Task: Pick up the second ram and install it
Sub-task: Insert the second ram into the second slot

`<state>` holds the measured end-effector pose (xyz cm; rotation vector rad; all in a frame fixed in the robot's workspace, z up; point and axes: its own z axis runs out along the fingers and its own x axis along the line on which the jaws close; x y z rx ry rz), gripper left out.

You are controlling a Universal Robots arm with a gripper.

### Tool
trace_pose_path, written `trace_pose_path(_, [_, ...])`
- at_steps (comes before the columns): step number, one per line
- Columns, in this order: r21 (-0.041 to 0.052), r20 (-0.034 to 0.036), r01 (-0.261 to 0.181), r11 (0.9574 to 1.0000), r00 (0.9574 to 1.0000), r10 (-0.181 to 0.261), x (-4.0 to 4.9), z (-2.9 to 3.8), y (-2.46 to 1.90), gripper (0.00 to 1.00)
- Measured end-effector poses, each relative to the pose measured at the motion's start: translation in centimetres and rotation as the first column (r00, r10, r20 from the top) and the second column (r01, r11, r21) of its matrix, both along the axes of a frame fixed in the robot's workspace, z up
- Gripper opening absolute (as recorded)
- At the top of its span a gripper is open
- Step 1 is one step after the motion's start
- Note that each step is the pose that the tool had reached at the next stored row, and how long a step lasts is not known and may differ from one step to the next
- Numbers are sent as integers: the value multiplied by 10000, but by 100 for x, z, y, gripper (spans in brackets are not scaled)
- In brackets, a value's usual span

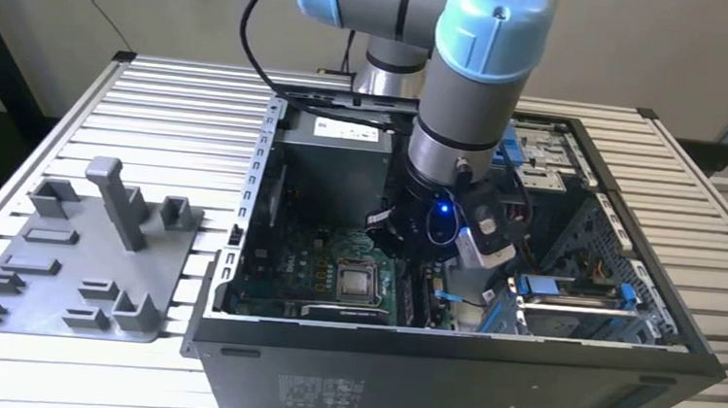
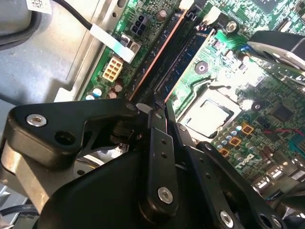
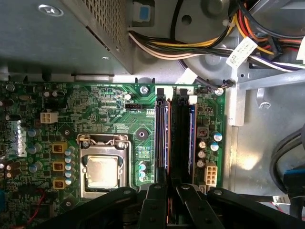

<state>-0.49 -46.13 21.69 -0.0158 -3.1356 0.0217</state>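
Observation:
My gripper (image 1: pixel 439 283) reaches down into the open computer case (image 1: pixel 667 316), over the memory slots to the exterior view's right of the processor socket (image 1: pixel 358 283). In both wrist views its fingertips (image 2: pixel 157 101) stand almost together at the near end of a long dark stick, the second ram (image 3: pixel 177 138) (image 2: pixel 174 52). The stick stands on edge along a slot, and my gripper (image 3: pixel 171 183) (image 2: pixel 162 102) looks shut on its thin edge. A stick with a copper-coloured edge (image 3: pixel 164 138) sits in the neighbouring slot.
A grey fixture tray (image 1: pixel 72 279) with posts and blocks lies on the slatted table at the exterior view's left. Inside the case, a cable bundle (image 3: pixel 200 47) and the power supply box (image 3: pixel 62 38) crowd the far end of the slots. A drive bay (image 1: pixel 577 304) sits at the exterior view's right.

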Motion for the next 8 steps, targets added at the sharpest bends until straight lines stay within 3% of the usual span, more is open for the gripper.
trace_pose_path(8, [4, 0, 0, 10000, 10000, 0, 0, -1, 0, 14])
